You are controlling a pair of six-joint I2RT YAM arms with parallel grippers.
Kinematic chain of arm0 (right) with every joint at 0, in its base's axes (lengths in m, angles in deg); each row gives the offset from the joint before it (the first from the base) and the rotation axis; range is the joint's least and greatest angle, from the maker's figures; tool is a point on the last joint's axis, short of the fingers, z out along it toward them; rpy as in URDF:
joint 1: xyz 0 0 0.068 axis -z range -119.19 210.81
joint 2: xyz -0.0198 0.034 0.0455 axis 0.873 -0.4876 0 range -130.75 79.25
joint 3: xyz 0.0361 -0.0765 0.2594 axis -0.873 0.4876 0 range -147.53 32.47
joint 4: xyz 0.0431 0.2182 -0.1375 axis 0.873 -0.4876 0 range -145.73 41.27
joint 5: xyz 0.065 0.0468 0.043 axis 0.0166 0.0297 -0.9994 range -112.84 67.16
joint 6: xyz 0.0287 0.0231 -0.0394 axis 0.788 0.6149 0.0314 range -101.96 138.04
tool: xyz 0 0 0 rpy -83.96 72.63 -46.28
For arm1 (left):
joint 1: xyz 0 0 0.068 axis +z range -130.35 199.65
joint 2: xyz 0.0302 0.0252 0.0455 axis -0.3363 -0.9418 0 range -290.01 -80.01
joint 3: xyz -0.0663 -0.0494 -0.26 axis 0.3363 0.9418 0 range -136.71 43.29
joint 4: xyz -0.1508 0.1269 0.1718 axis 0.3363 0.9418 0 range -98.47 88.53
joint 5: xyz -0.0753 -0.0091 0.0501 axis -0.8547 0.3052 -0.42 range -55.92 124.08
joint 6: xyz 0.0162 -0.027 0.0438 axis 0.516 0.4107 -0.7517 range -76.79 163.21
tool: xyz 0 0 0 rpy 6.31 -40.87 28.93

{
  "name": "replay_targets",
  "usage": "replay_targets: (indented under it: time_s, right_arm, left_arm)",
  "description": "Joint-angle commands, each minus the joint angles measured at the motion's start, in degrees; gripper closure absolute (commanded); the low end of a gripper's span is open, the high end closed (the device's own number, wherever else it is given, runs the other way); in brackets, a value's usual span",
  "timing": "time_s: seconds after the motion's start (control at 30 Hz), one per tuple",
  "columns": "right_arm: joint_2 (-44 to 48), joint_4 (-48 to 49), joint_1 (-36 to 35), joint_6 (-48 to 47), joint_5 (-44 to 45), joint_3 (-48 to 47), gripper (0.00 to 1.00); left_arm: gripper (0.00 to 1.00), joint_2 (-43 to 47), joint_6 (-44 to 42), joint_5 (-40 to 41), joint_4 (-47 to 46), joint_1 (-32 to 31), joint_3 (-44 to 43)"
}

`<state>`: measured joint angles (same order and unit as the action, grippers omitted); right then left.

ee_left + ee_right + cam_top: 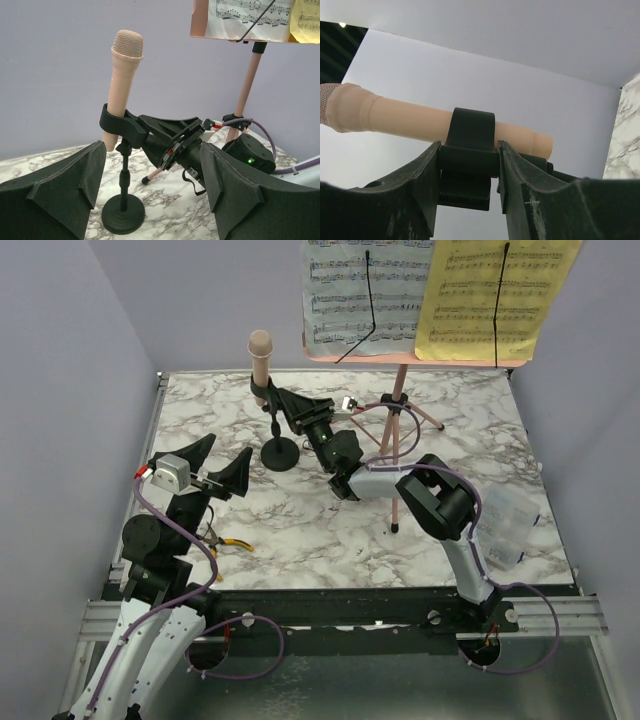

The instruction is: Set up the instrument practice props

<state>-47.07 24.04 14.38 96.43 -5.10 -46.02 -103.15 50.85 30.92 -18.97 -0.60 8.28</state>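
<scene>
My right gripper (469, 161) is clamped on the black clip (470, 129) at the top of the small mic stand (281, 453); in the right wrist view my 2 fingers press the clip's block from either side, and the microphone (425, 122) sits through it; my left gripper (218, 465) hangs released, jaws wide and holding nothing, over the left part of the table (300, 530).

The relation that matters: the microphone's long axis runs nearly upright, head up, while my right gripper reaches it from the right, roughly level, so fingers and microphone cross at about a right angle; the stand's round base rests on the table directly below the clip. My right arm is at the thing itself; my left is well apart, to the near left of the stand. I judge that any letting go should back away sideways to the right, since a push along the fingers could tip the narrow stand.

Behind, the music stand's pink desk (385, 359) is up on its pole (398, 435), carrying 1 white page (345, 290) and 1 yellow page (495, 295); both show printed staves and notes, but I can read no title; no brand or label is legible anywhere. Pliers (235, 543) lie near my left arm; a clear box (505, 525) sits at the right edge.
</scene>
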Motion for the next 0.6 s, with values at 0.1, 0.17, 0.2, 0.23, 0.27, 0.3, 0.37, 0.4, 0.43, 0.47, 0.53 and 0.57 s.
replay_targets:
  time_s: [0.1, 0.17, 0.2, 0.23, 0.27, 0.3, 0.37, 0.4, 0.43, 0.47, 0.53, 0.57]
  right_arm:
    - [6.7, -3.4, -0.2, -0.3, 1.4, 5.2, 0.4]
    - [8.6, -7.9, -0.2, -0.5, 1.5, 6.1, 0.31]
    - [9.3, -9.6, -0.2, -0.7, 1.5, 6.4, 0.28]
    - [9.9, -11.2, -0.2, -1.0, 1.4, 6.7, 0.24]
    - [10.7, -12.6, -0.2, -1.4, 1.0, 7.1, 0.2]
    - [11.5, -15.2, -0.1, -1.6, 0.3, 7.4, 0.17]
    - [13.6, -20.1, -0.2, -1.3, -1.0, 8.5, 0.15]
    - [14.9, -21.6, -0.2, -1.3, -1.9, 9.6, 0.12]
    - [16.4, -23.8, -0.2, -1.4, -3.1, 10.9, 0.1]
    - [17.9, -26.0, -0.2, -1.7, -4.2, 12.3, 0.07]
    - [21.2, -27.8, -0.2, -3.7, -7.1, 16.3, 0.04]
    - [23.6, -28.9, -0.2, -5.0, -8.5, 18.7, 0.02]
  left_arm:
    - [0.18, 0.3, 0.0, 0.9, 0.6, 0.5, 0.0]
    - [0.18, 0.3, 0.0, 0.9, 0.6, 0.5, 0.0]
    - [0.18, 0.2, 0.0, 0.9, 0.5, 0.6, 0.0]
    - [0.18, 0.3, 0.1, 0.9, 0.6, 0.6, 0.0]
    - [0.18, 0.2, 0.0, 0.9, 0.6, 0.6, 0.0]
    - [0.18, 0.2, 0.0, 0.9, 0.6, 0.7, 0.2]
    - [0.18, 0.2, 0.0, 1.0, 0.6, 0.7, 0.1]
    - [0.18, 0.2, 0.0, 1.0, 0.7, 0.7, 0.1]
    - [0.18, 0.1, 0.0, 1.0, 0.6, 0.7, 0.1]
    - [0.18, 0.2, 0.1, 1.0, 0.6, 0.7, 0.2]
    - [0.18, 0.0, 0.0, 1.1, 0.6, 0.7, 0.1]
    - [0.18, 0.0, 0.0, 1.2, 0.7, 0.7, 0.1]
